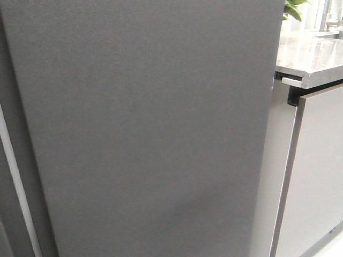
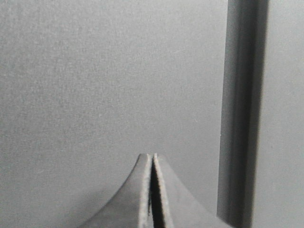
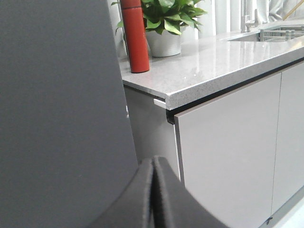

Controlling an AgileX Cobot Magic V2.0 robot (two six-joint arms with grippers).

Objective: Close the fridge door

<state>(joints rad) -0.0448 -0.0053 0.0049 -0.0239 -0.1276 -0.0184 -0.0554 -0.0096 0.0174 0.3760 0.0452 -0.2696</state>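
One fridge door (image 1: 144, 128), two tools (image 2: 152, 190) (image 3: 153, 190).

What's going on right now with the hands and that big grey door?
Left hand shut, empty. Right hand shut, empty. Fridge door fills front view, close ahead. Nothing seen in the way.

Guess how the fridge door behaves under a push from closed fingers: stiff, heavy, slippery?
The fridge door is a big flat panel, so it probably stays rigid and swings rather than flexes. Its size suggests it is heavy and slow to start. The matte face looks smooth with no handle, so the left gripper, shut, may slide.
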